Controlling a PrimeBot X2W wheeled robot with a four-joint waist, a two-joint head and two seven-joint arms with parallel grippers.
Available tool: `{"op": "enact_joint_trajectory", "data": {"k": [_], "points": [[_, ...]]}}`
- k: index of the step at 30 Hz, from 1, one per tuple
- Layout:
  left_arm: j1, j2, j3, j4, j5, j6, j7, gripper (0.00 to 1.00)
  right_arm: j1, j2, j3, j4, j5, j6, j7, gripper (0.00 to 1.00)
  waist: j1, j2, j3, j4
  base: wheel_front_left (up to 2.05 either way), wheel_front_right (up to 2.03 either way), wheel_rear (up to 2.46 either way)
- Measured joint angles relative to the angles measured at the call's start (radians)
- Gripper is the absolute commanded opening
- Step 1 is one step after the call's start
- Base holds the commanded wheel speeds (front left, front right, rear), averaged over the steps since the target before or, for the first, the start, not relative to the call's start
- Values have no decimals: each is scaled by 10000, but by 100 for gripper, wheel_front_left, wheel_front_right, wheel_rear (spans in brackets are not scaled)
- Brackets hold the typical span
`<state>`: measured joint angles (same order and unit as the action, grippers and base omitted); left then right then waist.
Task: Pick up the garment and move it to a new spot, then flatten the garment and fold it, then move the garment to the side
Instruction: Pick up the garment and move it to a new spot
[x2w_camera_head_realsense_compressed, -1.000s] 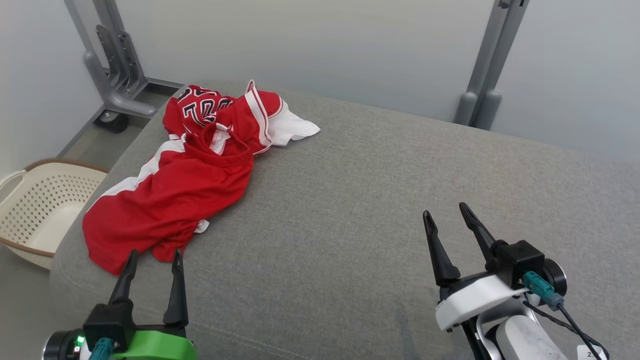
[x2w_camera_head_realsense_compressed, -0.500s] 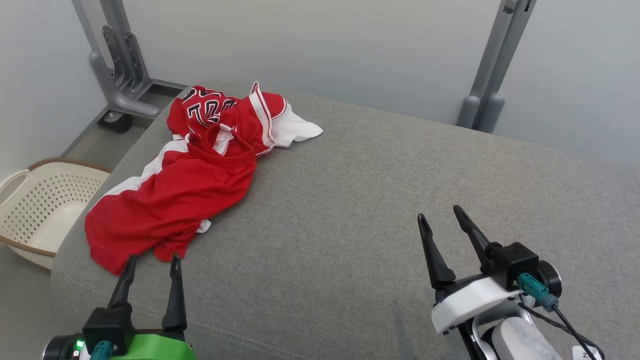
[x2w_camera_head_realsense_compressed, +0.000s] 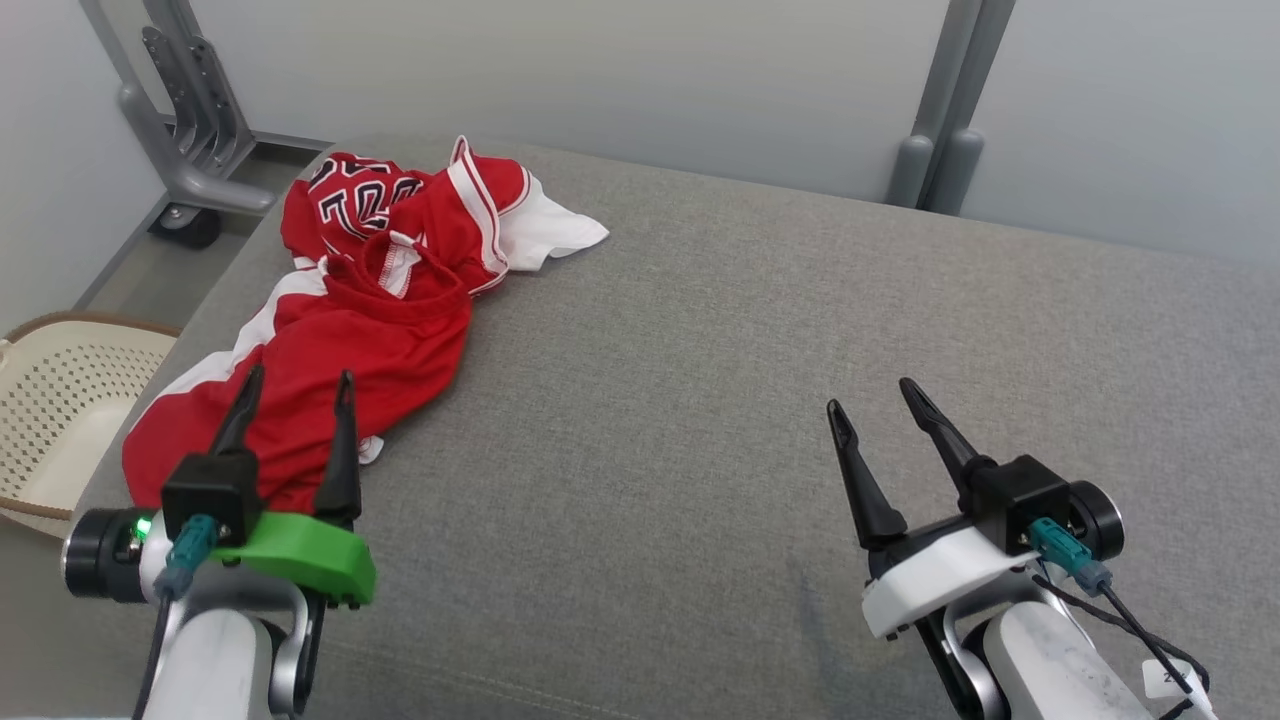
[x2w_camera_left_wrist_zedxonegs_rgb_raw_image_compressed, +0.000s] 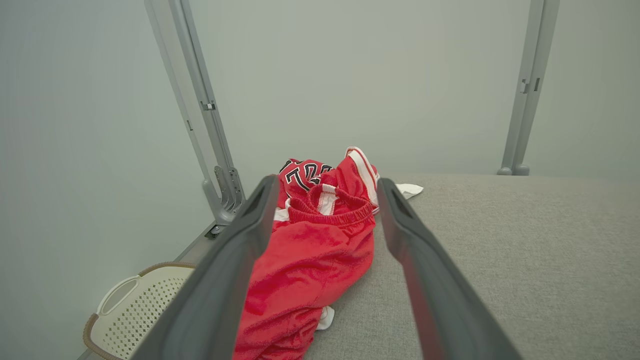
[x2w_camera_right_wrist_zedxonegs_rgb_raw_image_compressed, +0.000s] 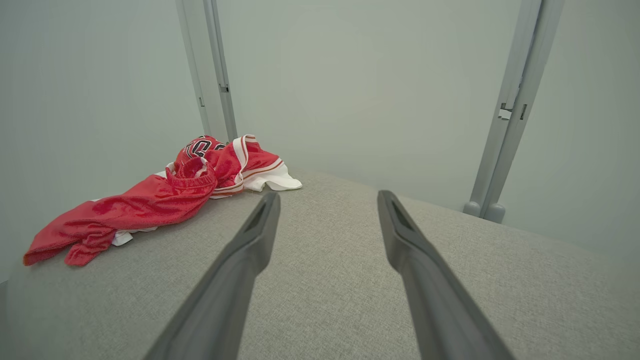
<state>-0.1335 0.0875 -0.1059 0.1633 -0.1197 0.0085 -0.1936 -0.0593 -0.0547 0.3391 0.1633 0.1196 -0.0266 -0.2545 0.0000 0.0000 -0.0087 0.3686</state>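
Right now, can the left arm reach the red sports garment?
Probably yes: the open left gripper points at the red sports garment from close by, with nothing between them.

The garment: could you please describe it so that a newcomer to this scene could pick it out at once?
Find the wide grey padded surface; along its left edge, beside the cream perforated basket on the floor, lies a crumpled garment. It is bright red with white trim and black-and-white lettering; nothing else there is red.

We see our left gripper (x2w_camera_head_realsense_compressed: 300, 375), fingers spread, over the crumpled red garment (x2w_camera_head_realsense_compressed: 400, 330) on the grey cushion (x2w_camera_head_realsense_compressed: 700, 330); our right gripper (x2w_camera_head_realsense_compressed: 869, 395) hovers spread, well apart.
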Motion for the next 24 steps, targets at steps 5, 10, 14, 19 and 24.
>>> {"op": "enact_joint_trajectory", "data": {"k": [5, 10, 14, 19, 24], "points": [[-1322, 0, 151, 982, -98, -10, 811, 100, -468, -142, 59, -2, -144, 107, 0, 100, 0, 0, 439, -310, 0, 0, 0], [-2201, 35, 410, 1927, -268, 8, 1613, 100, -895, -213, 174, -4, -244, 278, 0, 100, 0, 0, 857, -624, 0, 0, 0], [-2780, 161, 541, 2589, -343, 77, 2278, 100, -1225, -322, 194, -15, -330, 353, 0, 100, 0, 0, 1212, -891, 0, 0, 0], [-3580, 117, 690, 3162, -443, 284, 2704, 100, -1570, -468, 171, -48, -491, 384, 0, 100, 0, 0, 1701, -1181, 0, 0, 0], [-4244, 10, 727, 3781, -422, 493, 2986, 100, -1895, -512, 194, -48, -585, 525, 0, 100, 0, 0, 2184, -1414, 0, 0, 0]]}}
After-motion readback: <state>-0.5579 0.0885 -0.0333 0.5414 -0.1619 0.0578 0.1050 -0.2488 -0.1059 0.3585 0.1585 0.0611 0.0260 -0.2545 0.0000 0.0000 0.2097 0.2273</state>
